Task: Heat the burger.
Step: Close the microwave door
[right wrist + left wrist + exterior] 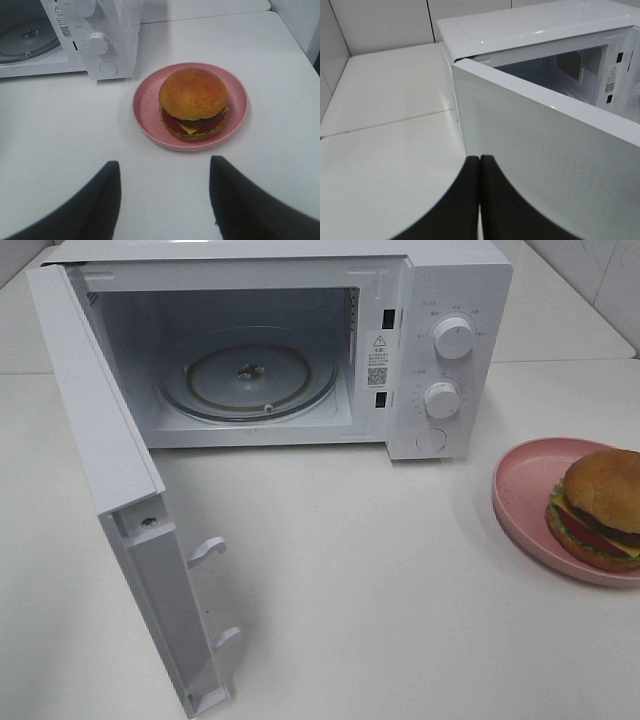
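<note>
The burger [600, 512] [194, 104], with a golden-brown bun, dark patty, tomato, cheese and lettuce, rests on a pink speckled plate [520, 490] [146, 102] at the table's right edge. My right gripper [164, 172] stands open, its two dark fingers apart, a short way back from the plate with bare table between. My left gripper [479, 167] is shut, fingers pressed together, close to the outer face of the open microwave door [545, 165]. Neither gripper shows in the exterior high view.
The white microwave [455, 300] stands at the back with its door [100, 440] swung wide toward the front left. Its glass turntable [250, 380] lies bare inside. Two knobs [453, 338] and a button sit on the right panel. White tabletop spreads in front.
</note>
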`<state>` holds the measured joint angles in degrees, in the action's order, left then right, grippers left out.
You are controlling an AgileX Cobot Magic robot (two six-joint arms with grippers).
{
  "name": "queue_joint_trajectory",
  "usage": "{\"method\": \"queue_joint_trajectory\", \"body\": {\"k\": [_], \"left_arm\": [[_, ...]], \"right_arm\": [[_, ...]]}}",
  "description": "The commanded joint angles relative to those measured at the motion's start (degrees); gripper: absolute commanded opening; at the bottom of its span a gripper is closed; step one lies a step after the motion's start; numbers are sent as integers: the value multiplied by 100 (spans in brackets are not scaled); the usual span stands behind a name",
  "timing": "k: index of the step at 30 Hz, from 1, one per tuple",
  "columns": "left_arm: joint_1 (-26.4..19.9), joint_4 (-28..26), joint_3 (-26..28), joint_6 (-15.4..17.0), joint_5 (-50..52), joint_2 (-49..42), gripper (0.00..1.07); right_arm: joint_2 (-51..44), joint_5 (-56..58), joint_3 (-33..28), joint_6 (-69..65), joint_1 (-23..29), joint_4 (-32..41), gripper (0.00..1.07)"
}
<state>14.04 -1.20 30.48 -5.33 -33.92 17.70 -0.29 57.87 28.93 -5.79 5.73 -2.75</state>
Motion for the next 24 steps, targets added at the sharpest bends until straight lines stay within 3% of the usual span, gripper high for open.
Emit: {"method": "queue_joint_trajectory", "body": {"k": [1, 7, 12, 24], "left_arm": [[-11, -52, -17, -23, 378, 705, 0], [-11, -166, -17, -23, 951, 1719, 0], [-11, -659, -17, -23, 2137, 3019, 0], [-11, -871, -17, -63, 3472, 4578, 0]], "right_arm": [[-138, -40, 0, 40, -29, -23, 52], [-138, -40, 0, 40, -29, -23, 52], [-138, -40, 0, 40, -29, -23, 52], [-138, -40, 0, 40, -29, -23, 52]]}}
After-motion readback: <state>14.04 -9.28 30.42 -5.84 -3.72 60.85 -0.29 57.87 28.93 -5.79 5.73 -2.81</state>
